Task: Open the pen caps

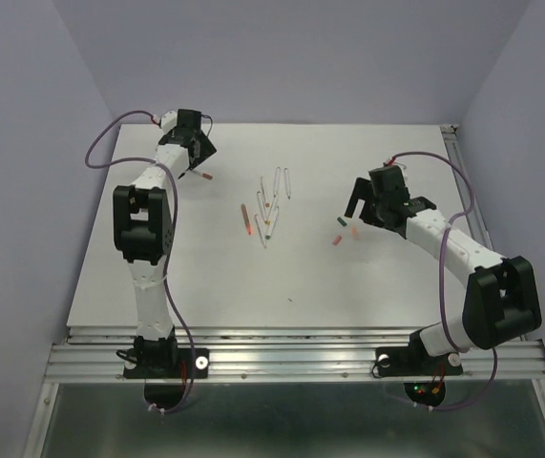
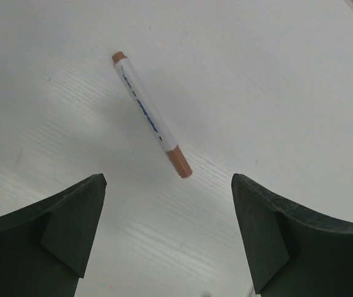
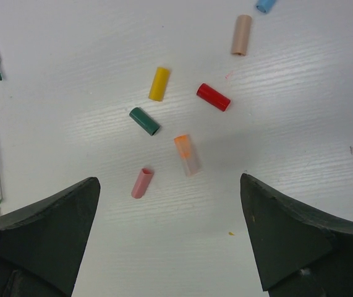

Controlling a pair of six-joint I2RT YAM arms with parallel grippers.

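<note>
Fingers of left gripper and right gripper stand wide apart, empty; brown-ended pen is seen just ahead of the left (whether capped, unclear); loose pen caps lie scattered under the right; advised: grip body and cap squarely, pull along the axis.

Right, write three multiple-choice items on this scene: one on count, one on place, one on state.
1. How many caps does the right wrist view show? A) three B) seven C) twelve
2. Where does the brown-ended pen lie? A) among the caps B) below the left claw C) in a cup
3. The right claw is: A) open B) shut on a cap C) shut on a pen
Key: 1 B, seven colours lie there; 2 B, alone in that wrist's view; 3 A, jaws wide, nothing between.
</note>
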